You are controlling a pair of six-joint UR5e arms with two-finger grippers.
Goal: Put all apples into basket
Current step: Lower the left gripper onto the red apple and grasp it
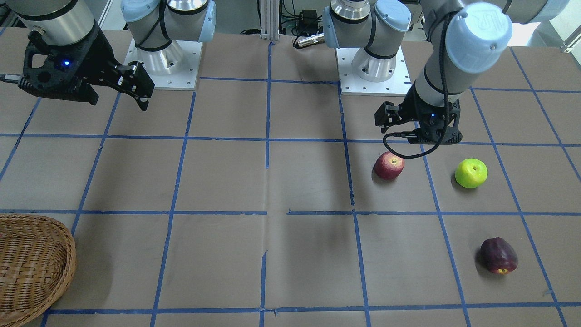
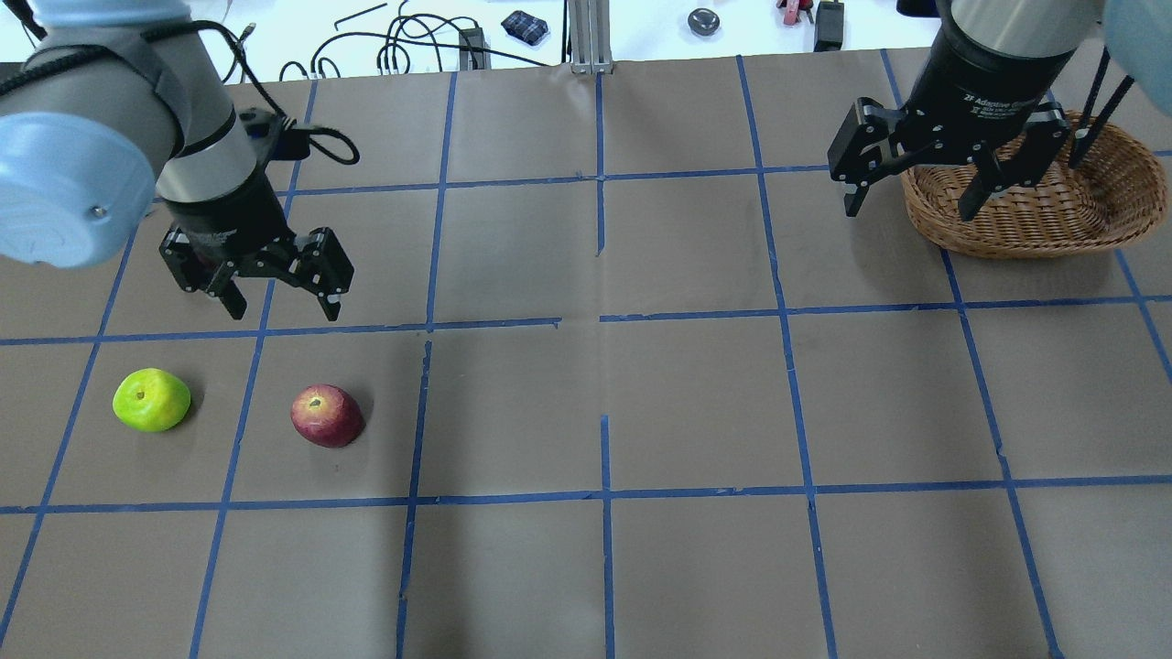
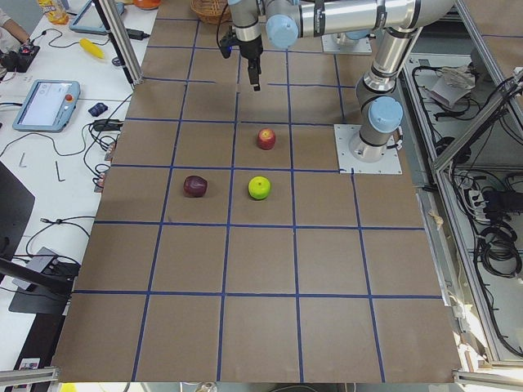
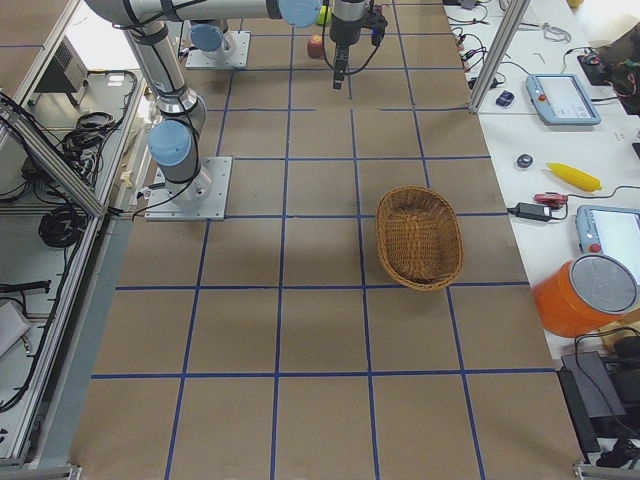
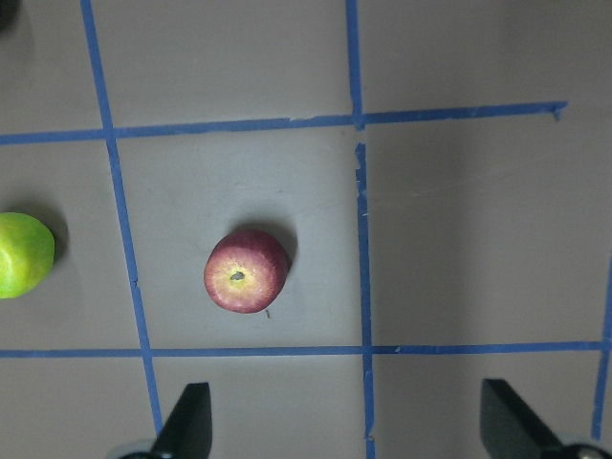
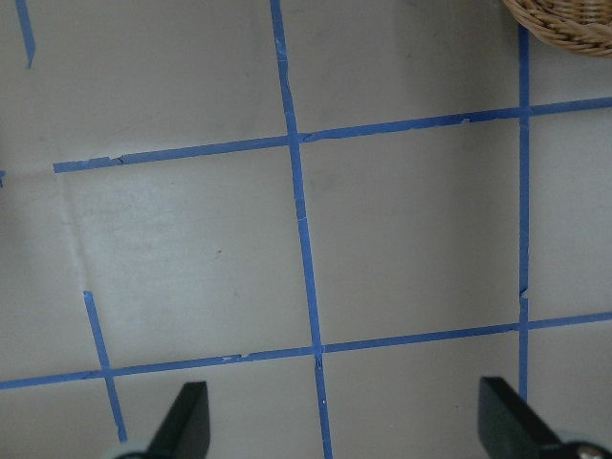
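Bright, even light from above fills every view. In the front-facing view the red apple [image 1: 389,165] and the maroon apple [image 1: 499,255] cast short, soft shadows toward the frame's left. The overhead view's top strip burns out white. The table [image 6: 191,239] looks pale and washed in the right wrist view. Focus is sharp throughout.

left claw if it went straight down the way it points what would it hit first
Probably the brown paper-covered table, with the round red apple just off its line; depth is unclear.
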